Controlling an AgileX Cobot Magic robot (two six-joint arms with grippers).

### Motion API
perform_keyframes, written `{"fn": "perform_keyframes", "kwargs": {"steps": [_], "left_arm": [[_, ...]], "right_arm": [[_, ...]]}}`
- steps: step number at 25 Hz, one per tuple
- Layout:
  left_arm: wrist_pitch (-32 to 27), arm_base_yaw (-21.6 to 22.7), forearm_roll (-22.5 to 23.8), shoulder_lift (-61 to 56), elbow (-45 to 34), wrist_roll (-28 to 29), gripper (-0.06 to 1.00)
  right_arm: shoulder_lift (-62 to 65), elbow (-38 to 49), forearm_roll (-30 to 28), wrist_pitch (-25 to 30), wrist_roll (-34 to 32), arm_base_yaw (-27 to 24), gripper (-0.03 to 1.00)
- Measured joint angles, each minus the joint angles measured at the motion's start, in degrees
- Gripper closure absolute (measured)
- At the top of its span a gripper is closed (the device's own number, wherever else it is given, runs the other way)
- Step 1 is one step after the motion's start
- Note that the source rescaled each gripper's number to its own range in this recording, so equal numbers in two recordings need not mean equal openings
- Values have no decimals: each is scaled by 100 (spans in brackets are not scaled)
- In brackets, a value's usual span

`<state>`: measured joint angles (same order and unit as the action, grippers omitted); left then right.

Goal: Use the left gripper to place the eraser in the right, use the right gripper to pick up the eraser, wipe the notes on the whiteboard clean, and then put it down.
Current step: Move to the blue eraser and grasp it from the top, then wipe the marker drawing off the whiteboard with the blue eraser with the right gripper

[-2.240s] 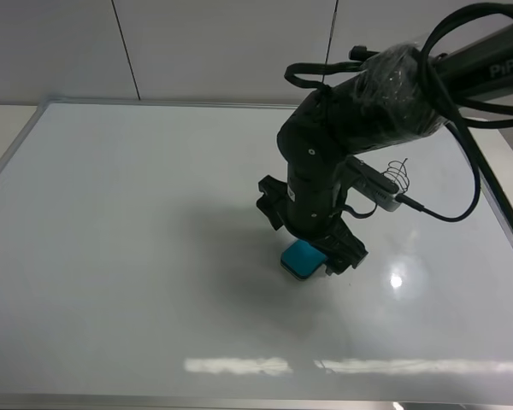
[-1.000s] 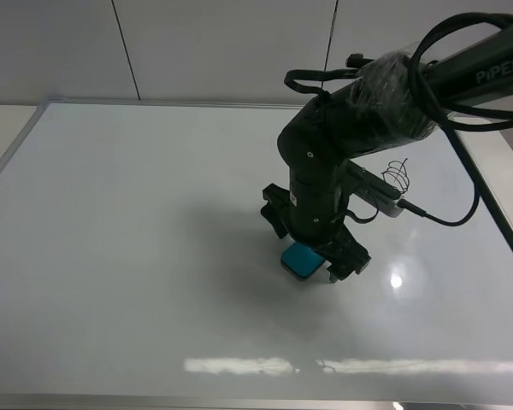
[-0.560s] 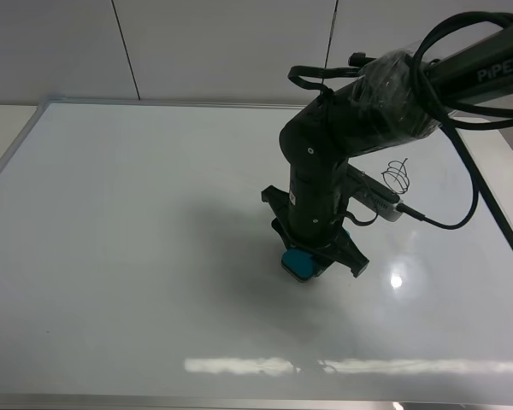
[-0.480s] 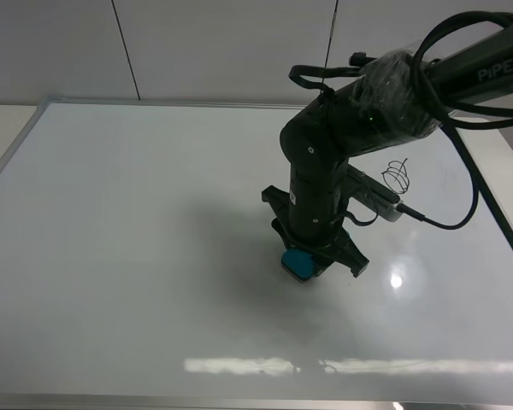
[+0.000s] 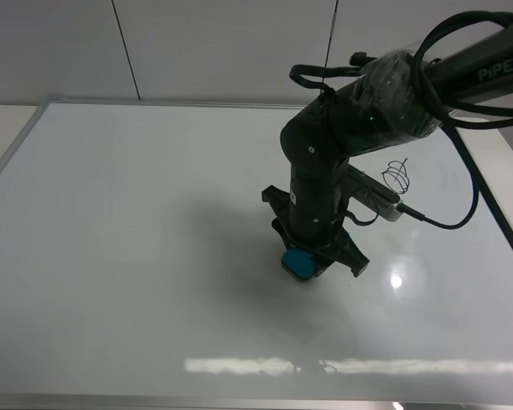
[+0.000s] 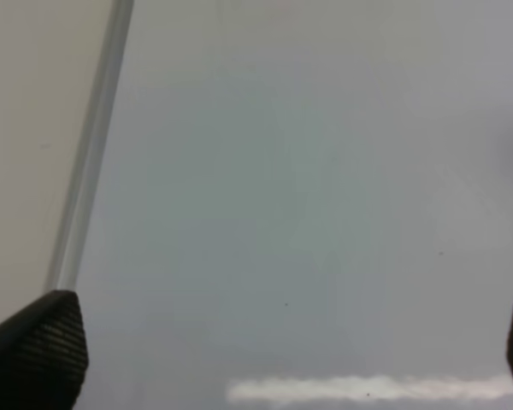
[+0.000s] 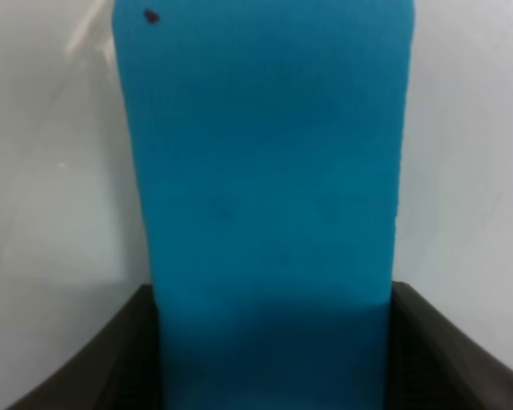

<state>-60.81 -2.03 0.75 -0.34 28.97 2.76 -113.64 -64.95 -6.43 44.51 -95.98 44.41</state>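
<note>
The teal-blue eraser [image 5: 297, 263] lies on the whiteboard [image 5: 137, 222] right of centre, and my right gripper [image 5: 312, 256] stands over it, shut on its sides. In the right wrist view the eraser [image 7: 265, 188] fills the space between the two dark fingers [image 7: 120, 359]. The notes [image 5: 398, 176], a small black scribble, sit on the board behind and to the right of the arm. My left gripper [image 6: 265, 350] is open over bare board near the silver frame [image 6: 90, 162]; it is outside the high view.
The right arm's black body and cables [image 5: 368, 111] reach in from the upper right. A pale wall [image 5: 222, 51] rises behind the board. Beige table [image 5: 4, 128] shows beyond the left frame edge.
The right gripper's fingers have shut onto the eraser; a second ago they stood wide on either side of it. The eraser has stayed in place.
</note>
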Motion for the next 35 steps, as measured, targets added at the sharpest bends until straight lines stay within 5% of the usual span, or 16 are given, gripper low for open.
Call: {"fn": "perform_keyframes", "kwargs": {"steps": [17,20,27,32,35], "left_arm": [[0,0,0,0,0,-1,-6],[0,0,0,0,0,-1,-6],[0,0,0,0,0,-1,-6],[0,0,0,0,0,-1,-6],[0,0,0,0,0,-1,-6]], "right_arm": [[542,0,-435,128,151,0,95],[693,0,-672,499,136,-27,95],[860,0,-1409,2313,142,-98,95],[1172,0,-1904,2416,1303,-112,95],[1478,0,-2192,2422,1370,-125,95]]}}
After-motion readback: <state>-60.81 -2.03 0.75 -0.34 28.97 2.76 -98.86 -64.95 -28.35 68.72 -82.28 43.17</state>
